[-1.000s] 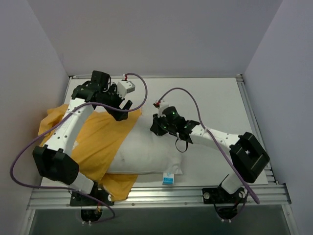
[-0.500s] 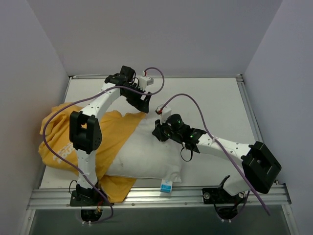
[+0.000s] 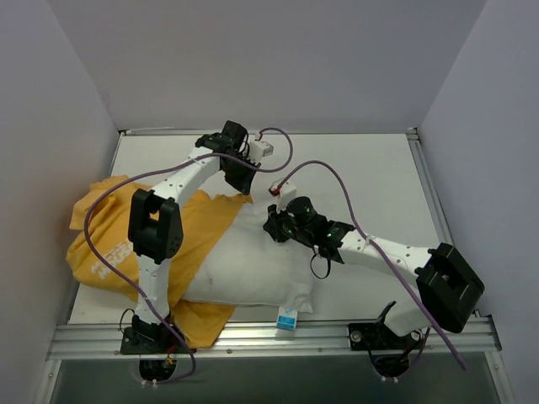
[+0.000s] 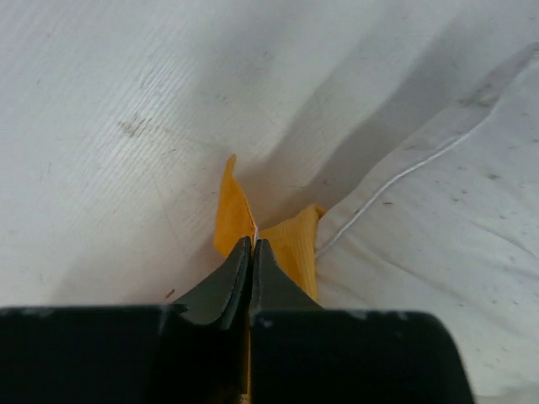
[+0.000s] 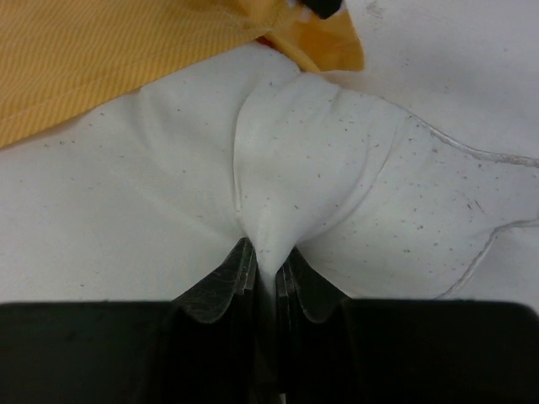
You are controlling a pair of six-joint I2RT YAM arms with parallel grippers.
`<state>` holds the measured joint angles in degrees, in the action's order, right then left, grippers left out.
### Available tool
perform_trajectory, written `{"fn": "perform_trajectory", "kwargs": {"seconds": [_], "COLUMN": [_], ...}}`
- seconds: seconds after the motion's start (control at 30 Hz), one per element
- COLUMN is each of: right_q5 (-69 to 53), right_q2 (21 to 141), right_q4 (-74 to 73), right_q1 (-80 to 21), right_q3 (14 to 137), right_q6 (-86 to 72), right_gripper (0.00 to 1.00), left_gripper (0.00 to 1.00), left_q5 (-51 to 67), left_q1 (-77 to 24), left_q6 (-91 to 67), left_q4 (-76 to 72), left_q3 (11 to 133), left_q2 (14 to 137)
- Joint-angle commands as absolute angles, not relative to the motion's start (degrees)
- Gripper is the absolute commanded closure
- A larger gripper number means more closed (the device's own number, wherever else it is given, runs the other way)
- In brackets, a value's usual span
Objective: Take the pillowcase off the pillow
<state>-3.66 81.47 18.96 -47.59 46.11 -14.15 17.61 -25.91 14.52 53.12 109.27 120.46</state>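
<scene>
The white pillow (image 3: 253,261) lies across the table's middle, its left half still inside the orange-yellow pillowcase (image 3: 109,244). My left gripper (image 3: 239,185) is at the pillowcase's far right corner. In the left wrist view it (image 4: 253,244) is shut on a thin orange fold of the pillowcase (image 4: 290,248), beside the pillow's seamed edge (image 4: 421,164). My right gripper (image 3: 272,228) sits on the pillow's upper right part. Seen from the right wrist, it (image 5: 268,263) is shut on a pinched ridge of the pillow (image 5: 320,151), with the pillowcase (image 5: 126,50) just beyond.
A small blue-and-white tag (image 3: 288,319) sticks out at the pillow's near right corner, close to the metal rail (image 3: 278,337). Grey walls close in the table (image 3: 370,168) on the left, back and right. Purple cables loop over both arms.
My left arm has swung right from over the pillowcase to its far right corner, and its jaws have shut on the orange edge. The right gripper keeps its pinch on the pillow.
</scene>
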Motion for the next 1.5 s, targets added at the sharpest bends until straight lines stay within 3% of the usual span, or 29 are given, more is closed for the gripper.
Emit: {"fn": "perform_trajectory", "kwargs": {"seconds": [0.0,0.27,0.57,0.77,0.93,1.0,1.03,1.07,1.3,1.4,1.47], "right_q5": [2.28,0.62,3.16,-1.47,-4.04,-5.27,-5.27,-5.27,-5.80,-6.41,-6.50], "right_q2": [80.16,76.47,68.56,67.33,68.29,68.90,69.08,69.34,69.96,69.96,70.14], "right_q4": [13.11,6.86,-0.87,-3.08,-2.20,-1.23,-1.14,-1.23,-2.02,-1.58,-1.32], "right_q1": [-44.92,-26.21,-9.07,2.00,2.02,1.85,1.85,1.85,1.76,1.50,1.49], "right_q3": [45.44,41.40,43.06,44.65,44.91,44.65,44.74,44.91,46.23,45.97,45.79], "right_q6": [-15.11,-22.32,-19.69,-17.05,-17.66,-18.45,-18.54,-18.54,-17.75,-17.75,-17.75], "right_gripper": [1.00,1.00,1.00,1.00,1.00,1.00,1.00,1.00,1.00,1.00,1.00], "left_gripper": [0.98,0.98,0.98,0.98,0.98,0.42,0.21,0.06,0.06,0.06,0.06], "left_q5": [8.46,-8.70,-11.60,-11.87,-5.74,3.71,7.00,9.64,21.43,24.43,24.70], "left_q1": [-25.23,-19.61,-8.54,-2.38,-2.72,-3.25,-3.25,-3.16,3.05,3.34,2.99], "left_q6": [13.71,17.66,23.02,25.40,24.53,22.69,21.81,20.67,15.82,20.63,23.10], "left_q4": [50.98,43.60,40.52,39.46,41.91,47.79,49.73,52.79,68.62,74.00,70.06], "left_q3": [109.42,108.37,105.82,107.31,110.20,115.02,116.70,118.37,136.57,130.64,114.93], "left_q2": [119.45,113.21,108.28,106.61,106.70,107.75,107.93,107.93,108.55,104.96,100.05]}}
